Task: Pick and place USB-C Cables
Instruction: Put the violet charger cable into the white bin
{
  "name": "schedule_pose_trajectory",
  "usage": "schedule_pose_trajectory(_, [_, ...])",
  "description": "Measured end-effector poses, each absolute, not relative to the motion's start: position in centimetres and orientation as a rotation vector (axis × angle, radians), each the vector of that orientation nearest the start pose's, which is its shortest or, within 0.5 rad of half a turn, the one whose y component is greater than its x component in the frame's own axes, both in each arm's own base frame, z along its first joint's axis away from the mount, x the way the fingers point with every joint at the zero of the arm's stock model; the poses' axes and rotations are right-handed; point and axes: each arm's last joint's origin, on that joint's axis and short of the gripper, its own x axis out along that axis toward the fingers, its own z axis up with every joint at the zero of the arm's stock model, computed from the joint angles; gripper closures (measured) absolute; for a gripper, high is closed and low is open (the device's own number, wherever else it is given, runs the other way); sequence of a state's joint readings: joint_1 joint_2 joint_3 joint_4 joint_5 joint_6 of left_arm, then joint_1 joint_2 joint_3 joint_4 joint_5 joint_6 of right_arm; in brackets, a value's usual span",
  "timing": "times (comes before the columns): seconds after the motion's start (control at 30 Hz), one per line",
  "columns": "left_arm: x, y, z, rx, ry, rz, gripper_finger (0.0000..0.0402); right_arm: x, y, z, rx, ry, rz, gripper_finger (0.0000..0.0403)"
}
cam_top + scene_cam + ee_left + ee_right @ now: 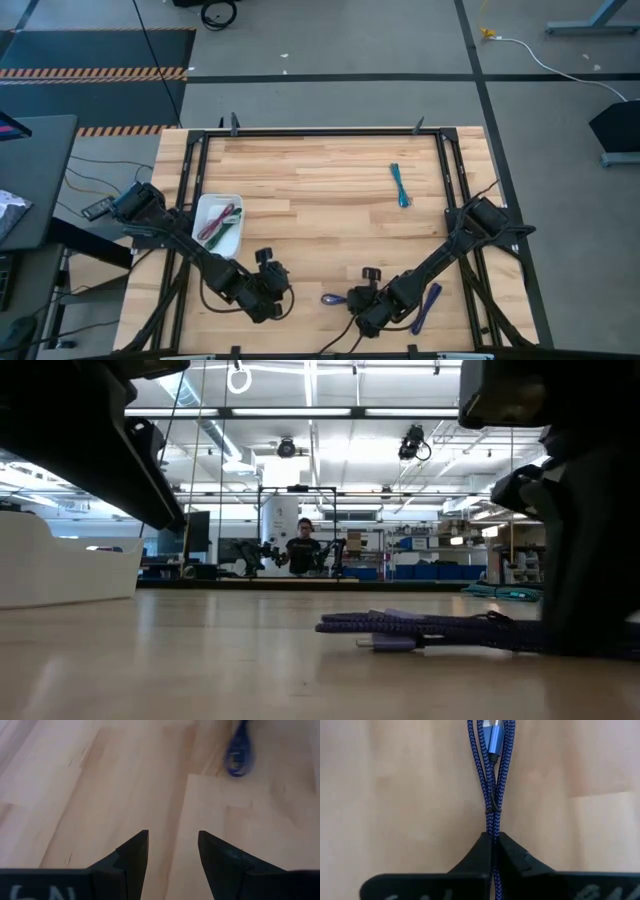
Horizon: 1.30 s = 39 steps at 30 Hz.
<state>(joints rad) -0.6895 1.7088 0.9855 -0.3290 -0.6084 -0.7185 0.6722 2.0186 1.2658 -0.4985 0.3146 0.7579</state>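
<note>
Down at the near edge of the table (330,200), the right gripper (362,318) has its fingers (520,862) pinched tight on the blue cable (492,785), the braided strands running straight out between the tips and the cable lying flat on the wood. Just beside that arm, toward the right corner, the purple cable (428,304) lies close to the front edge. The left gripper (268,300) sits low near the front too, jaws spread with nothing between them and bare boards ahead, the blue bundle's end just visible beyond its tips. Further back on the left side, the white tray (205,236) holds green (233,226) and dark red (216,224) cables. The centre is wide open wood. Far back on the right lies the teal cable (400,185), well apart from everything, short of the black frame (330,131) along the far edge
</note>
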Motion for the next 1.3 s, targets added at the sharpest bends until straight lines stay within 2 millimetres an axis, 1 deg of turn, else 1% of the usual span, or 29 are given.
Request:
schedule_pose_trajectory(0.07, [26.2,-19.5,16.9,-0.032,0.788,0.211,0.0221,30.7,22.9,13.1,0.045,1.093,-0.143,0.0389])
schedule_pose_trajectory(0.27, [26.4,-19.4,17.0,-0.011,0.776,0.205,0.0221,30.8,21.7,15.5,-0.037,0.976,-0.231,0.0390])
schedule_pose_trajectory(0.4, [26.5,-19.4,17.3,0.078,0.766,0.196,0.0221,31.0,20.9,18.0,-0.083,0.868,-0.266,0.0390])
schedule_pose_trajectory(0.47, [26.7,-19.5,18.1,0.148,0.751,0.207,0.0221,31.0,20.4,19.2,-0.111,0.825,-0.283,0.0390])
schedule_pose_trajectory(0.5, [26.8,-19.4,18.8,0.186,0.743,0.221,0.0221,30.9,20.1,19.9,-0.127,0.805,-0.285,0.0390])
schedule_pose_trajectory(0.57, [27.0,-19.2,20.7,0.256,0.709,0.273,0.0221,30.7,19.6,21.6,-0.145,0.754,-0.286,0.0390])
schedule_pose_trajectory(0.7, [27.2,-18.7,25.5,0.351,0.590,0.391,0.0221,30.1,18.4,25.5,-0.179,0.631,-0.292,0.0390])
schedule_pose_trajectory(0.83, [26.7,-18.1,29.5,0.404,0.499,0.402,0.0221,29.4,17.4,29.5,-0.225,0.492,-0.269,0.0391])
schedule_pose_trajectory(0.97, [26.4,-17.2,32.1,0.407,0.421,0.381,0.0221,28.5,16.6,32.8,-0.265,0.377,-0.229,0.0395])
schedule_pose_trajectory(1.03, [26.9,-16.9,32.5,0.401,0.395,0.342,0.0221,28.3,16.3,34.1,-0.270,0.317,-0.222,0.0395])
schedule_pose_trajectory(1.1, [27.4,-16.7,32.1,0.392,0.397,0.232,0.0221,28.2,16.2,34.5,-0.285,0.300,-0.219,0.0395])
schedule_pose_trajectory(1.2, [28.4,-16.3,30.7,0.339,0.393,0.046,0.0221,28.3,16.3,34.0,-0.308,0.329,-0.214,0.0395])
schedule_pose_trajectory(1.27, [29.1,-15.9,29.1,0.311,0.376,-0.019,0.0221,28.5,16.5,33.4,-0.301,0.350,-0.216,0.0395])
schedule_pose_trajectory(1.3, [29.2,-15.6,28.1,0.302,0.370,-0.025,0.0221,28.6,16.5,33.1,-0.303,0.362,-0.215,0.0395])
